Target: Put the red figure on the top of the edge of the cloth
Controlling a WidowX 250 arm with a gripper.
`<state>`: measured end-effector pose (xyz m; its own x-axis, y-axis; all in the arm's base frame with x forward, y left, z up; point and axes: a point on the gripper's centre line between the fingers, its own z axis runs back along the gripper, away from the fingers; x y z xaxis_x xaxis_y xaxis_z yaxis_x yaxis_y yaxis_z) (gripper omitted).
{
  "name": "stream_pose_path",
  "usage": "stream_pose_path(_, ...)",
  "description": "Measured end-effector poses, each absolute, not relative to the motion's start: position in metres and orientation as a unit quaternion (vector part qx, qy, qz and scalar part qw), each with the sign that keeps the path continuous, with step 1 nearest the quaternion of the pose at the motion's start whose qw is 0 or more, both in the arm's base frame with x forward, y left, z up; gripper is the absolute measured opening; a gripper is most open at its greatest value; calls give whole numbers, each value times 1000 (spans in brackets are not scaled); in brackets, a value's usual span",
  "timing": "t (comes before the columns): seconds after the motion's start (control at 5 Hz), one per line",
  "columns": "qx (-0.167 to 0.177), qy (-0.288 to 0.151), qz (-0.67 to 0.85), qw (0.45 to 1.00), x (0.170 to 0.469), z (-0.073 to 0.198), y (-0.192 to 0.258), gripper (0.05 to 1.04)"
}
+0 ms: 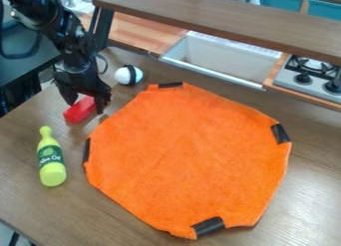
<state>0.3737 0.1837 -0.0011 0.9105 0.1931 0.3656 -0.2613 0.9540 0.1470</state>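
The black gripper (85, 105) hangs down at the upper left of the camera view, its fingers spread apart and open, low over the table. A red block-like figure (80, 109) lies on the wood between and just below the fingers, and its upper end is partly hidden by the gripper. The orange cloth (190, 158) lies spread out to the right of the figure, with black patches along its edge. A strip of bare wood separates the figure from the cloth's upper left edge.
A yellow-green bottle (51, 158) lies left of the cloth, below the gripper. A white ball with a black band (128, 75) sits right of the gripper. Behind are a raised wooden shelf (226, 21), a white sink (216, 58) and a stove (311, 74).
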Motion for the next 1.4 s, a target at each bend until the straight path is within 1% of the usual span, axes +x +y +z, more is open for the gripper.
stream_pose_path(0.2, 94, -180, 116, 972, 375, 0, 184, 694)
stream_pose_path(0.4, 94, -181, 118, 972, 375, 0, 184, 505)
stream_pose_path(0.6, 92, -178, 118, 972, 371, -1, 181, 504)
stream_pose_path(0.8, 112, -195, 111, 968, 370, 17, 173, 504)
stream_pose_path(1.0, 115, -227, 87, 963, 369, 37, 158, 504)
stream_pose_path(1.2, 115, -252, 50, 959, 366, 47, 142, 504)
stream_pose_path(1.4, 88, -274, -37, 957, 365, 38, 103, 504)
